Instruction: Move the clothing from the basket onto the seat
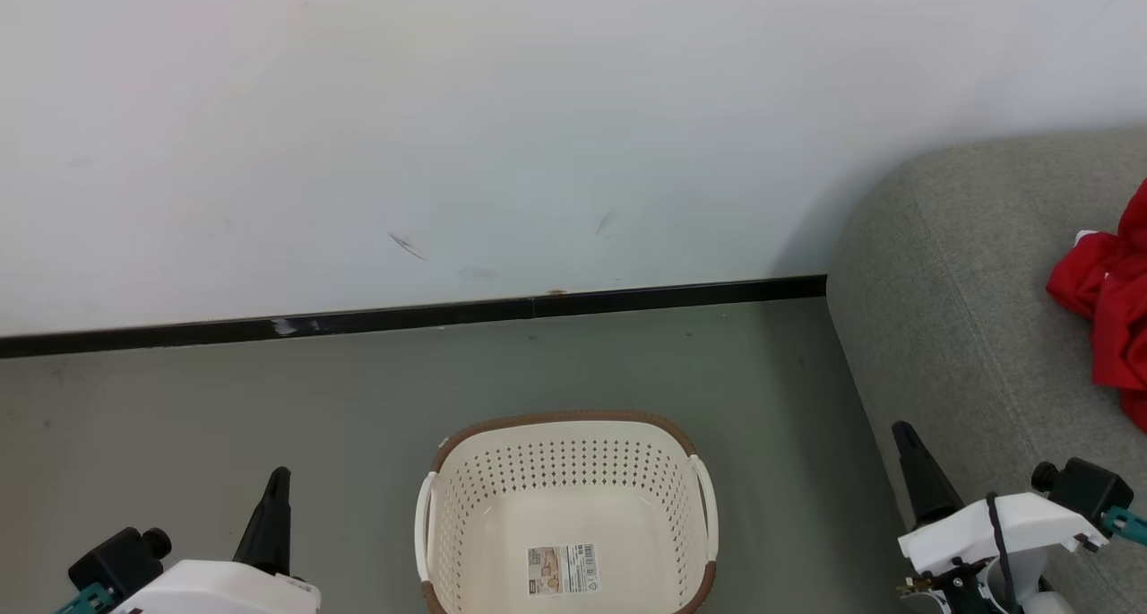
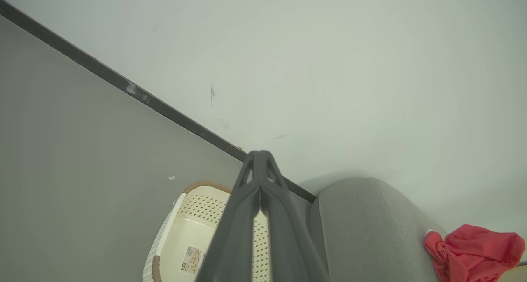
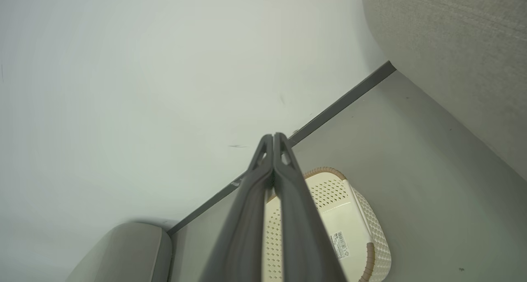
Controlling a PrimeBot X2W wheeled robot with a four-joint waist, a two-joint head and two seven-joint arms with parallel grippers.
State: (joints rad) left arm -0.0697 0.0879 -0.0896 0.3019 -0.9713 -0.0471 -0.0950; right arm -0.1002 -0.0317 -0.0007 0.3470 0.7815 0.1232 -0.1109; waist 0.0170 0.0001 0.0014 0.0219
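Clothing (image 1: 1107, 318) in the head view lies as a red heap on the seat (image 1: 950, 327), at the picture's right edge, which cuts it off, so I cannot tell how far it spreads. The basket (image 1: 564, 415) stands on the floor (image 1: 269, 399) left of the seat, and of its inside only the sticker (image 1: 563, 569) shows. The left gripper (image 1: 276, 497) hangs left of the basket and the right gripper (image 1: 914, 462) in front of the seat's near side; both are clenched with nothing between the fingers.

In the left wrist view the left gripper (image 2: 260, 155) has its 2 fingers pressed together, pointing over the basket (image 2: 197, 203) toward the wall. The clothing (image 2: 477, 249) sits on top of the seat (image 2: 362, 224), well apart from the basket.

In the right wrist view the right gripper (image 3: 273, 140) is likewise clamped on nothing, above the basket (image 3: 350, 216), with the seat (image 3: 453, 47) at the upper right.

As I judge it, the transfer looks finished and the step is a check. To do it well, turn the head toward the heap to confirm no sleeve hangs off the cushion, look once over the basket's near wall, and keep both arms clear of its rim.
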